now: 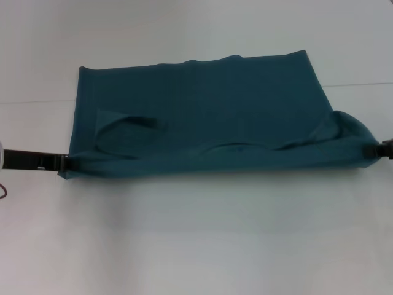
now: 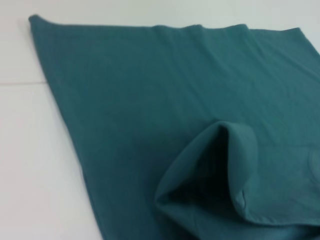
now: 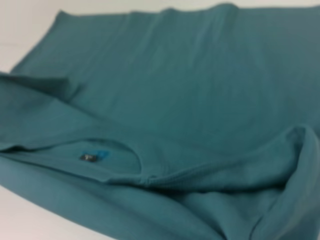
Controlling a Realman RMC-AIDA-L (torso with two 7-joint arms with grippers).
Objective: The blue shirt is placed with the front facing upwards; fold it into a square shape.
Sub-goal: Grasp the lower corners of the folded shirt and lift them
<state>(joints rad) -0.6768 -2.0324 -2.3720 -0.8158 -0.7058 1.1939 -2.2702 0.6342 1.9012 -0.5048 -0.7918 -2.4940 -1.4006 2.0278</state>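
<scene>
The blue shirt (image 1: 202, 110) is spread across the white desk (image 1: 196, 233), folded into a wide band with its collar (image 3: 135, 167) and small tag (image 3: 89, 157) seen near the front edge. The left end effector (image 1: 65, 163) is clamped on the shirt's near left corner. The right end effector (image 1: 373, 152) is clamped on the raised, bunched right corner. 2 loose folds are seen along the front.

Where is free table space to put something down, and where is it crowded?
Free: the white table nearer than the blue shirt, and the strip beyond it. Crowded: the shirt's near corners, where the left gripper and the right gripper reach in.
</scene>
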